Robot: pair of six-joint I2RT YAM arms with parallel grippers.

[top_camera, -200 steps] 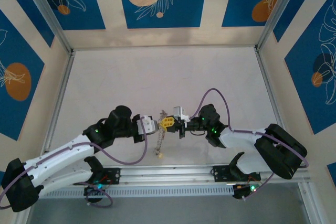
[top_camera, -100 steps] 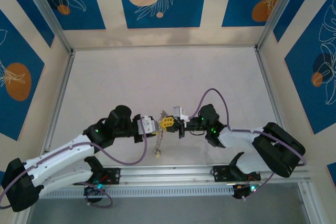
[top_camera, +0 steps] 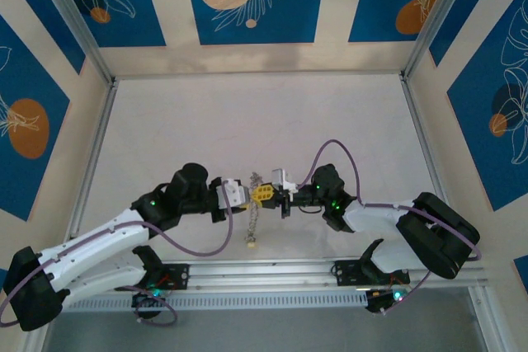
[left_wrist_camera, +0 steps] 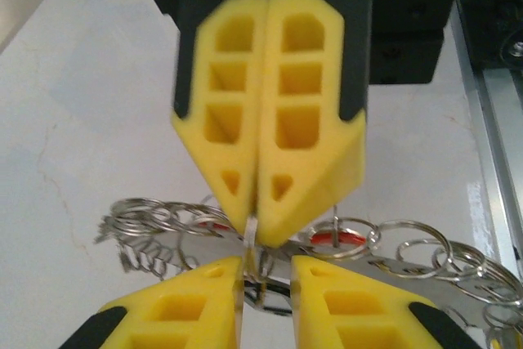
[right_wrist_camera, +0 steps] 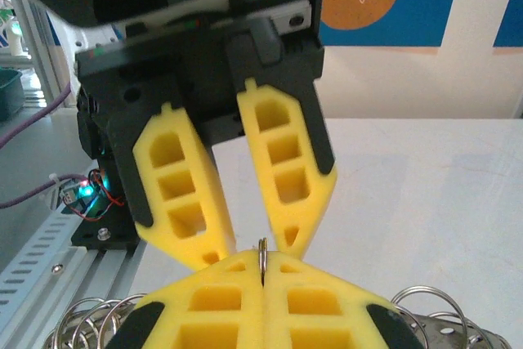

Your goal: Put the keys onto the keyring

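Note:
My right gripper (right_wrist_camera: 262,261) is shut on the thin silvery keyring (right_wrist_camera: 262,248), whose edge sticks up from between its yellow pads. Facing it, my left gripper (left_wrist_camera: 267,266) is open, its fingertips (right_wrist_camera: 214,252) standing a little apart on either side of the ring's top without gripping it. In the top view the two grippers meet tip to tip above the table's near middle, left gripper (top_camera: 247,194) and right gripper (top_camera: 263,195). The keys (top_camera: 252,222) hang below them as a silvery string with a small tag at the bottom. Small rings and a red tag (left_wrist_camera: 339,236) dangle behind the held ring.
An aluminium rail (top_camera: 264,274) with both arm bases runs along the near edge, close under the grippers. Frame posts and patterned panels wall in the white table (top_camera: 247,121), which stretches away behind the grippers.
My left gripper's jaws have parted from shut to a small gap and edged slightly toward the right gripper. The right gripper has kept its hold on the ring.

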